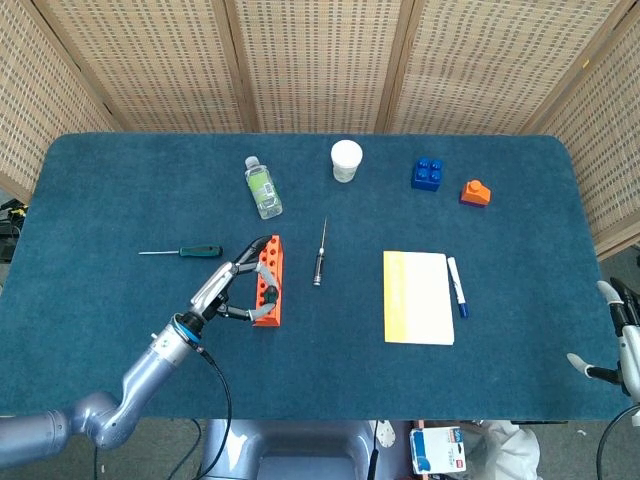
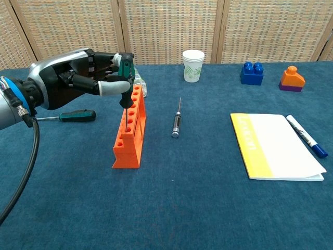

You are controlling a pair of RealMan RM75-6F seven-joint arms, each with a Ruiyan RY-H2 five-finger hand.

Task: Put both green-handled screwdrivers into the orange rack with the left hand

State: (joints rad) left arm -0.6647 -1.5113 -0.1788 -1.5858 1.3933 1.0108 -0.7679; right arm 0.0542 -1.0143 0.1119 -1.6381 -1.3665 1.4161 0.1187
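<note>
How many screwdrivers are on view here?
3. One green-handled screwdriver is held upright by the left hand in the orange rack. Another green-handled screwdriver lies left of the rack; a black-handled screwdriver lies to its right.

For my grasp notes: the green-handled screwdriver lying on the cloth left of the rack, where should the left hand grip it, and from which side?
Grip the lying screwdriver by its thick green handle, coming from above: it lies flat, thin shaft pointing left, away from the orange rack.

One green-handled screwdriver (image 2: 125,79) upright in orange rack (image 2: 130,131); other screwdriver (image 2: 67,116) flat, left.
</note>
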